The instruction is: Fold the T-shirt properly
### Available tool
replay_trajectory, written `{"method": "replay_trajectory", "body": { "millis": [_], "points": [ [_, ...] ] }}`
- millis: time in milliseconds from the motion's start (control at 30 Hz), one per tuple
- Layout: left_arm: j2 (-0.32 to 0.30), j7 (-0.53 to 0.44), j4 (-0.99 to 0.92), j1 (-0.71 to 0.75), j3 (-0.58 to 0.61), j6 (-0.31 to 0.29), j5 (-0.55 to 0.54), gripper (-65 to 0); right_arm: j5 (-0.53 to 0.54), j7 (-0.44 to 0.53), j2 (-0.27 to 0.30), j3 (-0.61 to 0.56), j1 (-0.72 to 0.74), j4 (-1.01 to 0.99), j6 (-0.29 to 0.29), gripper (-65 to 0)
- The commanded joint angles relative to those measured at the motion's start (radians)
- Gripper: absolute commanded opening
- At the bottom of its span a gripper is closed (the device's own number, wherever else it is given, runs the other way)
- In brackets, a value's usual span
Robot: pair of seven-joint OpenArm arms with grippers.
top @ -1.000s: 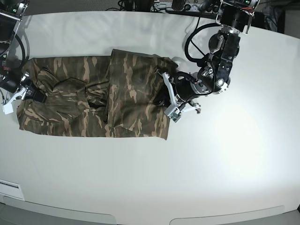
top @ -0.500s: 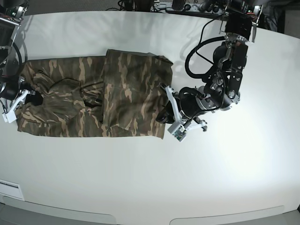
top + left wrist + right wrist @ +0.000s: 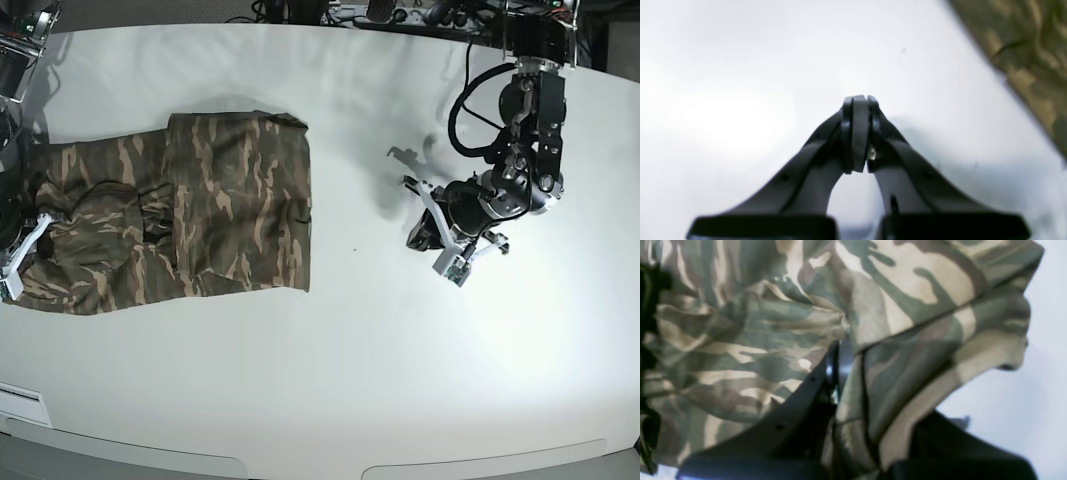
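My right fingers (image 3: 840,373) are pinched on a fold of the T-shirt (image 3: 780,316), the camouflage cloth bunched and draped over them and filling most of the view. White desk (image 3: 1043,380) shows at the right.

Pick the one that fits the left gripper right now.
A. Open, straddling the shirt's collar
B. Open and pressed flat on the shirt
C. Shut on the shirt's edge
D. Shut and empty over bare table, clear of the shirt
D: the left gripper has its jaws pressed together with nothing between them, over the white table, the shirt off to one side.
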Motion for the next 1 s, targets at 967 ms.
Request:
{"method": "replay_trajectory", "body": {
  "millis": [967],
  "points": [
    [-0.018, -0.067, 0.016, 0.031, -0.002, 0.000, -0.051, -65.0, 0.868, -0.300, -0.264, 0.008, -0.076, 0.196, 0.143, -65.0]
  ]
}}
